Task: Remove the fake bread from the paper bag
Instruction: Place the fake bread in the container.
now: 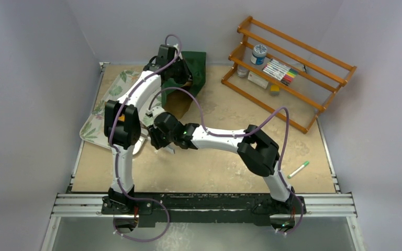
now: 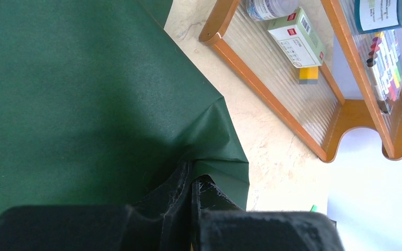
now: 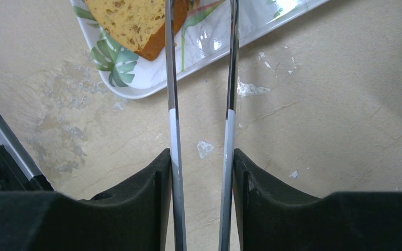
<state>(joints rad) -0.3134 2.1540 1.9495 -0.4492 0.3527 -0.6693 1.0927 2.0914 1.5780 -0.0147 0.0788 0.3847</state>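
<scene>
My left hand (image 1: 180, 73) reaches to the dark green paper bag (image 1: 193, 70) at the upper centre, while my right hand (image 1: 157, 137) hangs left of centre at the floral tray's (image 1: 97, 123) edge. A wooden rack (image 1: 288, 70) fills the upper right, and a green marker (image 1: 298, 170) lies on the table (image 1: 220, 167) at lower right.

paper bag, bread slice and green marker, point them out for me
paper bag (image 2: 84, 94), left wrist view, its green outer side
bread slice (image 3: 131, 23), right wrist view, its crumb face
green marker (image 1: 298, 170), top external view, mid-barrel

dark green paper bag (image 1: 194, 65), leaf-patterned tray (image 1: 95, 125)
</scene>
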